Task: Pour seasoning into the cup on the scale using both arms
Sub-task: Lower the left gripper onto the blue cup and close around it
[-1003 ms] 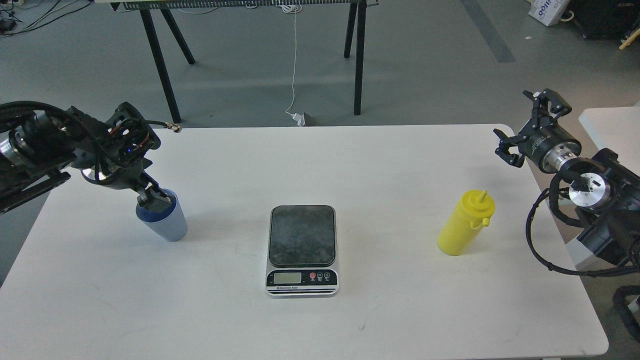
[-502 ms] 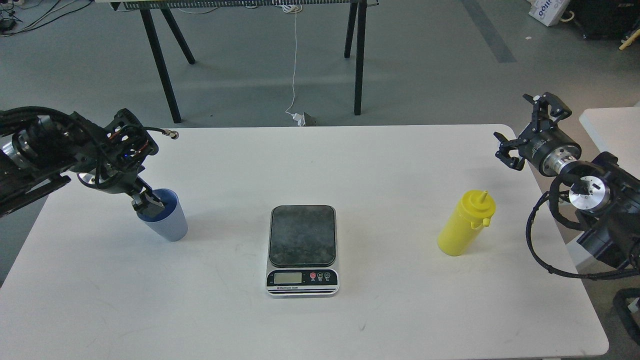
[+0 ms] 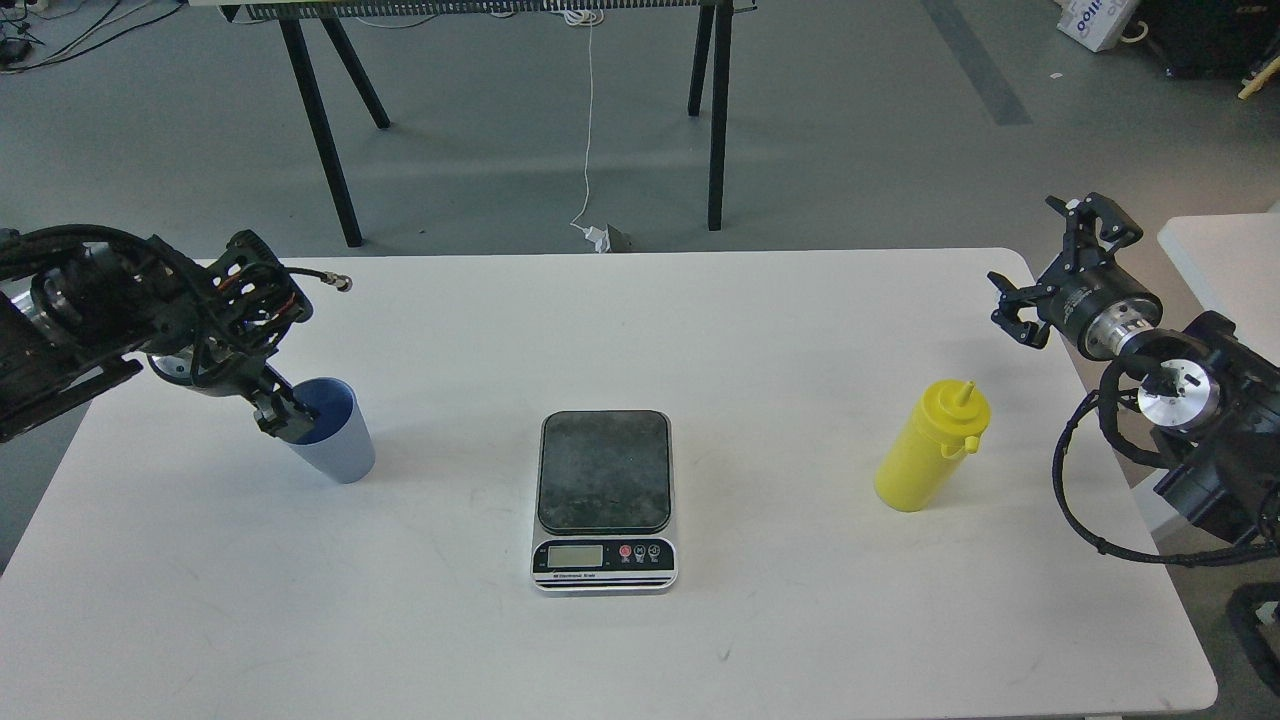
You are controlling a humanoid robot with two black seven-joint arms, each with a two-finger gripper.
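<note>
The light blue-grey cup stands upright on the white table, at its left. My left gripper hangs over the cup's left rim, with its dark fingertips at or just inside the rim; I cannot tell the fingers apart. The scale lies at the table's middle front with a bare dark plate. The yellow seasoning bottle stands upright to the right, cap on. My right gripper is open and empty, above the table's right edge, behind and to the right of the bottle.
Black trestle legs and a white cable are on the floor behind the table. A second white table stands at the right edge, close behind my right arm.
My left gripper has shifted left, from over the cup's mouth to its left rim. My right gripper has dropped slightly. The cup, scale and bottle have not moved.
</note>
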